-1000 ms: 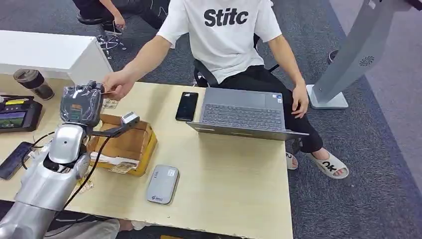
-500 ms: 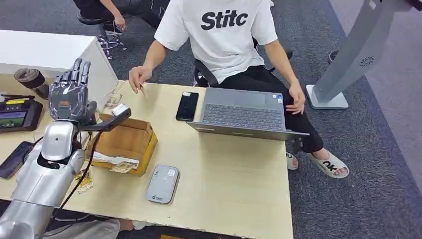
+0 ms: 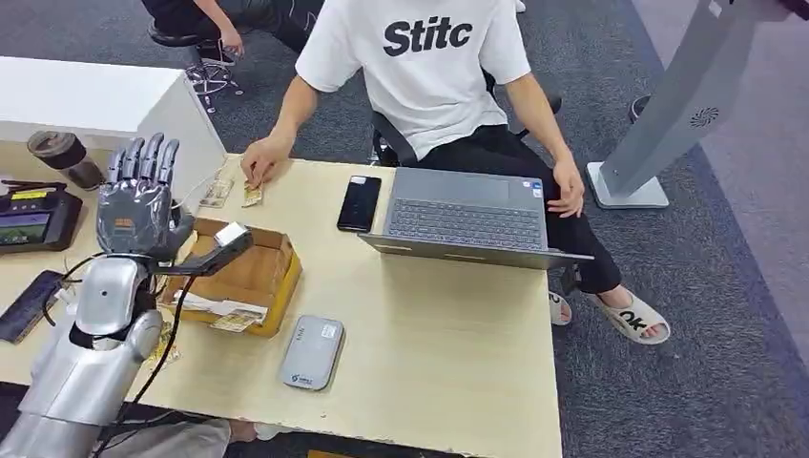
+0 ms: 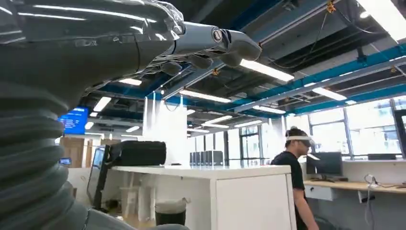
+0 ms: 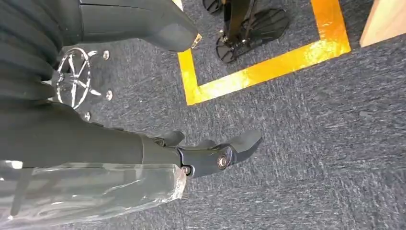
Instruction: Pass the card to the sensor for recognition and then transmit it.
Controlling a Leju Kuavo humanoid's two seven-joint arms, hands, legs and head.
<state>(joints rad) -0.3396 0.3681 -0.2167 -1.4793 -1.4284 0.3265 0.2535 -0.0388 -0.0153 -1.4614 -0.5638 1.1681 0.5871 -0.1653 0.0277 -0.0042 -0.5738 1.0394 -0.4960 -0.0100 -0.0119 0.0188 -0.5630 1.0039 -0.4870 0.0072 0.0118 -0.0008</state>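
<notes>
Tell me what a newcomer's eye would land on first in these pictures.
The robot's left hand stands raised with its fingers spread, holding nothing, above the open cardboard box at the table's left side. Across the table, a seated person's hand rests on a card near the far edge, beside a black phone and an open laptop.

Left hand [image 3: 136,198]: dark grey plastic under glossy clear film. Forearm [image 3: 107,296]: smooth silver metal. Counter [image 3: 429,324]: matt pale wood grain. Box [image 3: 243,277]: rough brown cardboard. Laptop [image 3: 467,218]: matt grey metal. Phone [image 3: 358,203]: glossy black. Floor [image 3: 687,286]: rough grey carpet.
</notes>
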